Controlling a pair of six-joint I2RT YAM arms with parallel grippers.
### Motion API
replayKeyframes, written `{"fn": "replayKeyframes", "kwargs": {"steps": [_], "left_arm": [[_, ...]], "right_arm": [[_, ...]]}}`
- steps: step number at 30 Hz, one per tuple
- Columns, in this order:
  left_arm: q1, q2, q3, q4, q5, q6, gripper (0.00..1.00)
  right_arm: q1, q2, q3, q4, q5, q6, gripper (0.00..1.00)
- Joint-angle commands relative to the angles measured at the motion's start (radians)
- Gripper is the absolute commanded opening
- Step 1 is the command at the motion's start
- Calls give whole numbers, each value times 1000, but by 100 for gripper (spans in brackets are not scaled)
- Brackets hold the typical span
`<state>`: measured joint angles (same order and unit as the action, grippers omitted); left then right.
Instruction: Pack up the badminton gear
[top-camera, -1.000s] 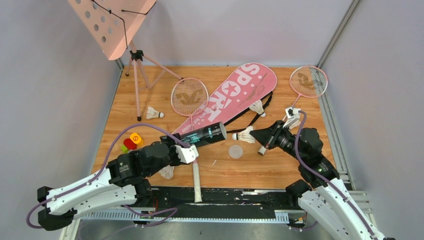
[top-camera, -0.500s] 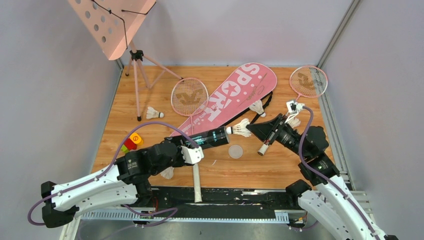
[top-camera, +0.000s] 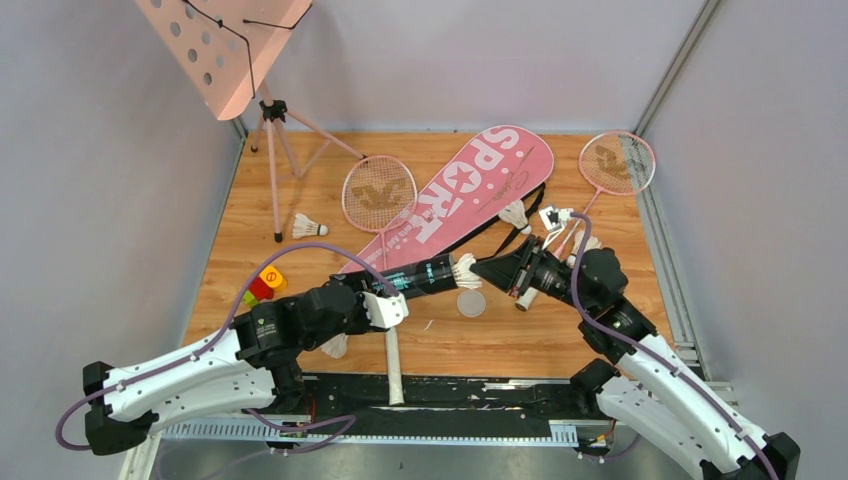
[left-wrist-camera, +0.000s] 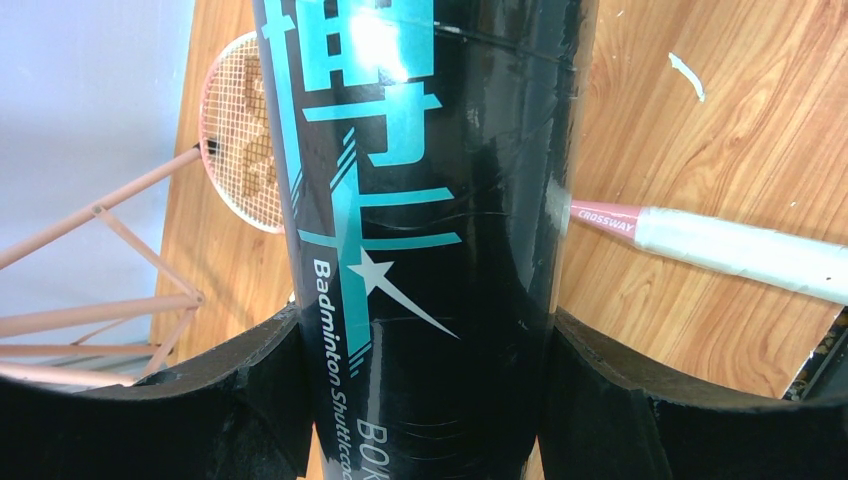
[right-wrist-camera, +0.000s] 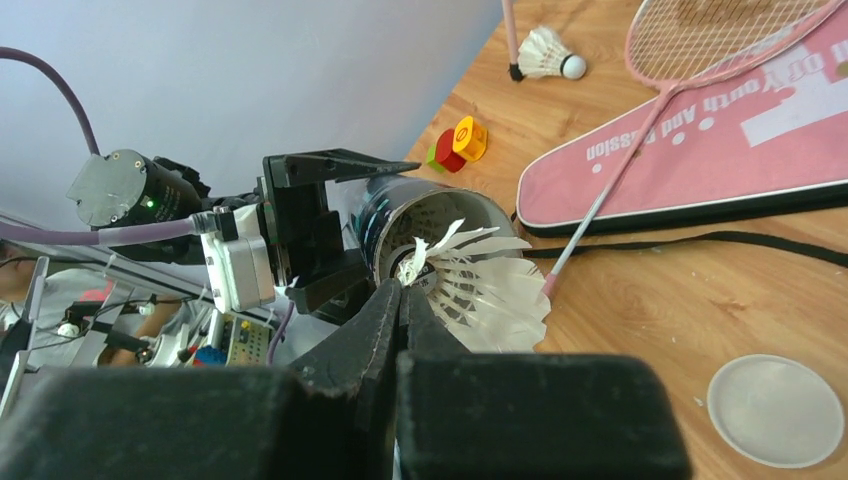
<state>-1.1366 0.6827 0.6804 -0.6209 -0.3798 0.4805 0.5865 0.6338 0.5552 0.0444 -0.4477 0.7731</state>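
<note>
Left arm low, reaching forward-right, hand (top-camera: 388, 290) clamped round tube (top-camera: 428, 274). Right arm bent leftward, hand (top-camera: 480, 269) pinching shuttlecock (right-wrist-camera: 480, 290).

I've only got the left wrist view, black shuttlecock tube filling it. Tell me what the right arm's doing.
Observer: The right gripper is shut on a feather shuttlecock, right at the open mouth of the black tube.
Operator: Say whether it's inside.
Observer: Its feathers are outside the rim; whether the cork is in, I cannot tell.
Operator: Find the lid.
Observer: A round translucent lid lies flat on the table, just nearer the arms than the tube's mouth.
</note>
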Motion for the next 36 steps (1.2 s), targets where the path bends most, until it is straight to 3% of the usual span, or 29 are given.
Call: {"fn": "replayKeyframes", "kwargs": {"steps": [1, 33, 36], "left_arm": [[3, -13, 24, 26, 13, 10, 44], [3, -66, 16, 47, 72, 31, 43], [2, -68, 15, 46, 59, 30, 43]], "right_arm": [[44, 39, 2, 105, -2, 14, 0], [176, 235, 0, 308, -20, 50, 0], [177, 219, 3, 270, 9, 51, 8]]}}
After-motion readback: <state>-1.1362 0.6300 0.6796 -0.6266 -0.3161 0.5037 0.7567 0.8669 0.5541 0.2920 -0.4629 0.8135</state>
